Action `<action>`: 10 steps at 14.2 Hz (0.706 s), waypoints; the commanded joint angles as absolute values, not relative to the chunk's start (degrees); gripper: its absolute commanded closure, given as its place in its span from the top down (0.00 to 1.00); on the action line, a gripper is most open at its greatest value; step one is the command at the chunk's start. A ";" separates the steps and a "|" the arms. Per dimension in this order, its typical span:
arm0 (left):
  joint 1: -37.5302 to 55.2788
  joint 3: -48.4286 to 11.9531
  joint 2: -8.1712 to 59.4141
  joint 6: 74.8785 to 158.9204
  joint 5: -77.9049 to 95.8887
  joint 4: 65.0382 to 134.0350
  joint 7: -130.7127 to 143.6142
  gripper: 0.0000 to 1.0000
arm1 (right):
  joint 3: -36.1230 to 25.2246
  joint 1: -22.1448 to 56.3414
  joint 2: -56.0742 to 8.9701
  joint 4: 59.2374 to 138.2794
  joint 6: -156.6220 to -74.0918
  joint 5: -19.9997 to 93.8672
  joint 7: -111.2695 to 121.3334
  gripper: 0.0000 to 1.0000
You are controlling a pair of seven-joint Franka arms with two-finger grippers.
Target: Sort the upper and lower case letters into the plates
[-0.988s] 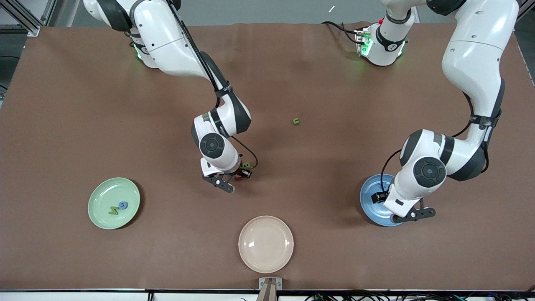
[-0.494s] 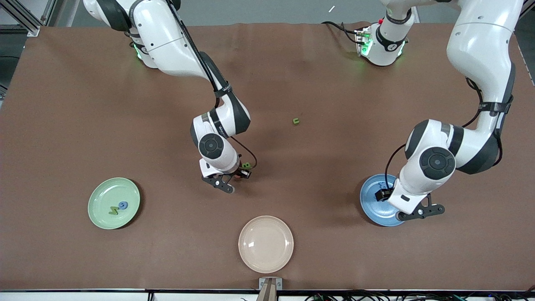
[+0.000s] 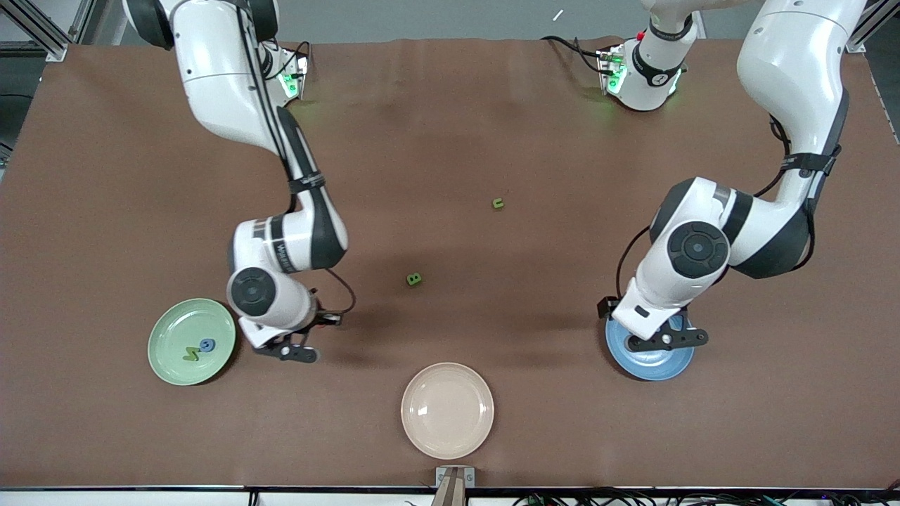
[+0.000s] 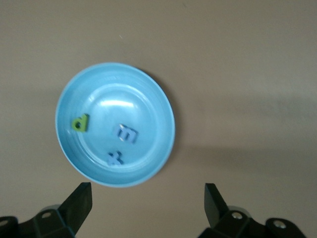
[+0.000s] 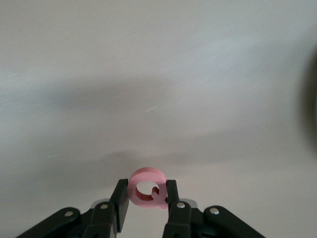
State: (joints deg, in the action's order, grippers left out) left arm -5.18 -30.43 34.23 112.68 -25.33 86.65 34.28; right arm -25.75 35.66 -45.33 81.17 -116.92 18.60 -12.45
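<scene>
Just beside the pale green plate (image 3: pixel 191 341), the right pincer (image 3: pixel 287 351) hangs over the desk (image 3: pixel 450 140) clamped on the pink Q (image 5: pixel 147 188), likely bound there, while the left pincer (image 3: pixel 666 341) waits spread and empty over the blue plate (image 4: pixel 115 124).

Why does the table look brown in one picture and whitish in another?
Front view: the table looks evenly brown. Right wrist view: it looks washed-out and streaky, though the pink letter Q in the right gripper looks sharp.

High front camera faces both arms; wrist cameras look down closely.
</scene>
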 commanded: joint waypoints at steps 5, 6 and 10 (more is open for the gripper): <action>-5.01 -34.53 32.78 113.29 -25.40 92.37 38.32 1.00 | -30.94 27.80 -45.35 82.09 -114.96 17.58 24.10 0.08; -4.75 -34.71 32.96 113.29 -25.66 93.33 39.19 1.00 | -30.85 25.69 -45.79 82.09 -115.74 17.58 30.35 0.08; -5.54 -35.42 30.51 120.03 -26.02 101.66 43.39 1.00 | -30.50 23.03 -48.07 82.61 -121.98 17.67 36.30 0.44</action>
